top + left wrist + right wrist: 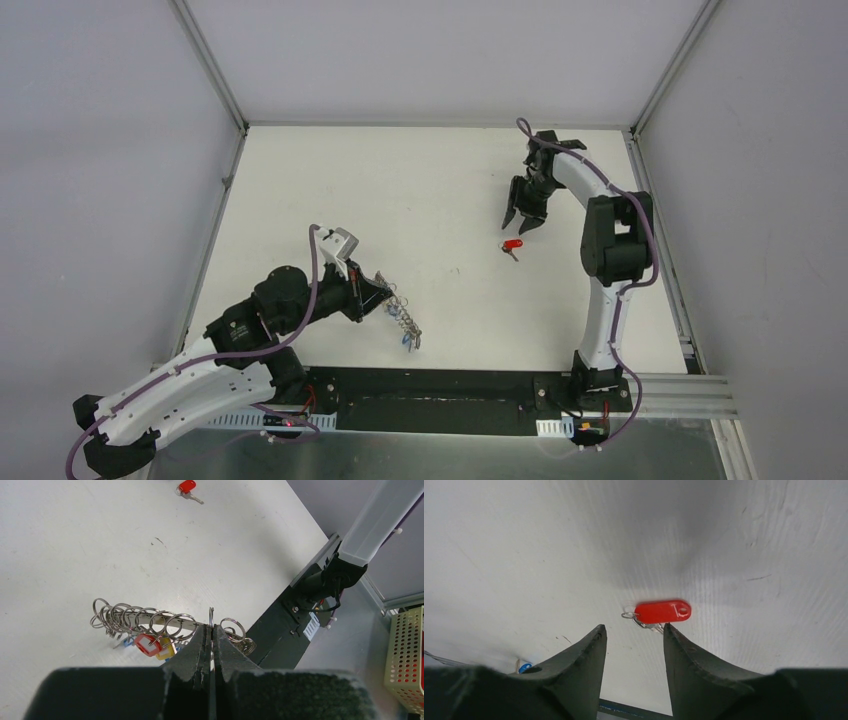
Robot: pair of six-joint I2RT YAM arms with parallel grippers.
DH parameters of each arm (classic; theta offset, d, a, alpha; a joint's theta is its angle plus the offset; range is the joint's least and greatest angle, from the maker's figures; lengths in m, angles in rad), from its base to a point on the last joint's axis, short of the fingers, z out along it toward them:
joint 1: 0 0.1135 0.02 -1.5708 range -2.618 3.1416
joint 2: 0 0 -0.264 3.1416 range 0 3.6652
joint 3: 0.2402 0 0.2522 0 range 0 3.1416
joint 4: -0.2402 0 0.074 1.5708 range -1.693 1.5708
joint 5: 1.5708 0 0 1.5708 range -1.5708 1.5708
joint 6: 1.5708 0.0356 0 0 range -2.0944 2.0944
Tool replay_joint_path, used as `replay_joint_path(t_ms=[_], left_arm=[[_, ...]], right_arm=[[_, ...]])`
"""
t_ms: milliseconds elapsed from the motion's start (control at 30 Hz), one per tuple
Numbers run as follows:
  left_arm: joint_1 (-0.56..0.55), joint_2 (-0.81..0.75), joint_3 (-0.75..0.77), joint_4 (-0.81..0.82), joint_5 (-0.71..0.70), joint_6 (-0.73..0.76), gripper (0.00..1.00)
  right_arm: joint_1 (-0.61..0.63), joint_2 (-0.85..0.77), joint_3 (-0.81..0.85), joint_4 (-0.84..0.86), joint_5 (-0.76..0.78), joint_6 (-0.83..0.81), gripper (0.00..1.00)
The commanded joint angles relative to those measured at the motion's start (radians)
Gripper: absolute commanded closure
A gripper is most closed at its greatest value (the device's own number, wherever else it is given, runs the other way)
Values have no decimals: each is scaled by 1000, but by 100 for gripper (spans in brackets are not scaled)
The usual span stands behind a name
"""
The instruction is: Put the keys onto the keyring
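Clamping keyring (170, 624) rim with left gripper (211, 629), jaws closed on it. Hovering over red-tagged key (663, 611) on table (749, 540) with right gripper (633, 628), jaws apart, empty.

Keyring (402, 318) sits on edge over the near-left part of the counter (420, 180), its rim between the fingers of the left hand (385, 293). One loose key (512, 246) lies flat right of centre, well apart from the keyring. Right hand (525, 215) is just behind it, not touching
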Motion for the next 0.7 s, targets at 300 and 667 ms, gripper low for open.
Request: replay_joint_path(t_ms=[300,667], left_arm=[[-4,-18,-3,61,-18,-15,100],[-4,-23,-23,76,-20,-9,100]], right_arm=[[-26,199,183,-60,-65,-51,49],[-24,-28,-309,151,-256,44,49]])
